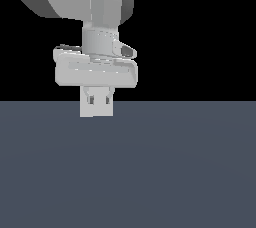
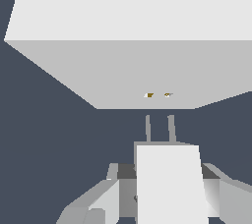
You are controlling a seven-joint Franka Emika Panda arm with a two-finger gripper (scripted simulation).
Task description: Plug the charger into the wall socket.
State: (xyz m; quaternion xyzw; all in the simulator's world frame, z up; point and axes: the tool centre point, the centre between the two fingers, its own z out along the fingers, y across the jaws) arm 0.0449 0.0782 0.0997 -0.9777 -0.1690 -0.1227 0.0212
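- Small white-grey cube charger point(image 2: 167, 183): clenched in pincer point(image 2: 165, 196), prongs facing socket, just short of it
- Flat white square wall socket plate point(image 2: 147, 70): two yellowish holes beyond prongs
- Risk: slight sideways offset; prongs could jam against plate

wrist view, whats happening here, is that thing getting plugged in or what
A simulated Franka arm holds the charger in its gripper, with the two prongs pointing at the wall socket. The prongs are lined up close to the socket's two yellowish holes, but a gap shows between their tips and the plate, so it isn't plugged in yet. In the exterior view the gripper hangs just above the dark floor.
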